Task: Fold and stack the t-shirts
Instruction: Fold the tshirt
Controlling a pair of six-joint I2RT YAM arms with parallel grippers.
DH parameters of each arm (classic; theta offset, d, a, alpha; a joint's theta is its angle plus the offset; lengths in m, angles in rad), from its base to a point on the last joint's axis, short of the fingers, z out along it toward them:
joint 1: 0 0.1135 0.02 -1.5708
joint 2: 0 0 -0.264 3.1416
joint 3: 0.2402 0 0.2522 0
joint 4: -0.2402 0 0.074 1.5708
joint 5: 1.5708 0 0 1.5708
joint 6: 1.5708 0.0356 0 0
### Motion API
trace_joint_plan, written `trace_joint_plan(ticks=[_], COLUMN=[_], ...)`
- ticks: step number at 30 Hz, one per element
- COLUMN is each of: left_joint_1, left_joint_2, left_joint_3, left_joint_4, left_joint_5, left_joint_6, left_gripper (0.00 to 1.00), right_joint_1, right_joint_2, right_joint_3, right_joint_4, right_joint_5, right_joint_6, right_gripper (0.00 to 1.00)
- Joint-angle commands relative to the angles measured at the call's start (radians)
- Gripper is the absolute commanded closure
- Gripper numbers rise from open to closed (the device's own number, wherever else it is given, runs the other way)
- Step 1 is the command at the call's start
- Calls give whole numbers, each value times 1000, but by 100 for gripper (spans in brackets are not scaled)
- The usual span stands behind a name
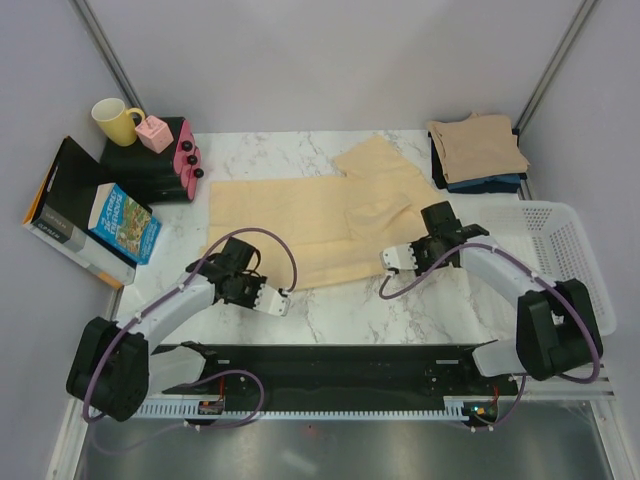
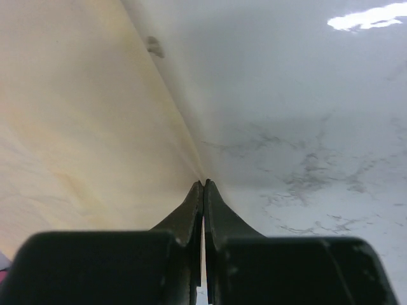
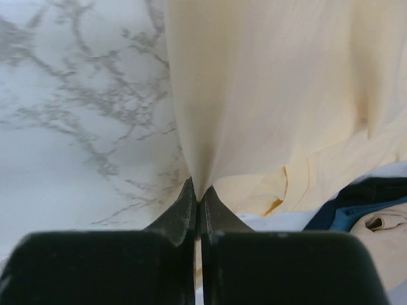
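Presently found the left pincer point(image 1: 282, 300) closed to a hairline on the near-left hem of the pale yellow-cream t-shirt point(image 1: 300, 215), spread across the middle of the desk point(image 1: 340, 310) with one sleeve turned out toward the far right. Judged the bite thin: saw only the very edge of cloth reaching the fingertips point(image 2: 191, 210) in the left wrist view. Could lose that corner on lifting, through so shallow a hold. Cannot confirm how much fabric sits between the tips; hidden by the pincer itself.

Found the right pincer point(image 1: 391, 262) likewise clamped tight on the near-right edge, with cloth gathered into a taut ridge at the tips. Risk there of a bunched or skewed fold if raised out of step with the left side, or of trapping the loose sleeve underneath.

Noted the folded stack point(image 1: 478, 150), tan-beige on top over dark shirts, at the far right corner, close beside the spread shirt. Unable to count the lower layers.

Noted the white basket point(image 1: 565, 235) beside the right arm, partly covered by it; possible snag on a wide swing.
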Motion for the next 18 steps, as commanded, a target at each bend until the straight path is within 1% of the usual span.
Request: trace_joint_plan(ticks=[1, 5, 9, 10, 11, 12, 13, 14, 15, 16, 18], left_joint_1=[0, 0, 2, 2, 2, 2, 2, 2, 2, 2, 0], left_joint_2=[-121, -188, -211, -211, -211, -211, -213, -213, -216, -219, -228], left_joint_3=[-87, -120, -123, -120, -115, -106, -83, -68, -51, -4, 56], left_joint_4=[-176, -268, -319, -323, -328, -342, -346, -355, -365, -403, -460], left_joint_5=[1, 33, 49, 49, 50, 53, 55, 60, 61, 66, 83], left_joint_6=[105, 111, 120, 123, 123, 114, 106, 102, 84, 76, 67], left_gripper=[98, 98, 98, 98, 98, 98, 64, 34, 13, 6, 1], right_joint_1=[12, 66, 147, 173, 178, 181, 179, 181, 179, 179, 181], right_joint_2=[-128, -231, -334, -346, -360, -362, -362, -352, -343, -334, -305], right_joint_3=[-41, -95, -151, -156, -159, -153, -145, -135, -104, -84, -5], right_joint_4=[-243, -358, -408, -411, -411, -411, -412, -414, -417, -422, -446], right_joint_5=[-58, -68, -76, -74, -74, -73, -67, -62, -58, -55, -65], right_joint_6=[-47, -75, -61, -52, -46, -40, -32, -9, 8, 25, 89], right_gripper=[100, 100, 100, 93, 74, 52, 17, 11, 7, 2, 2])
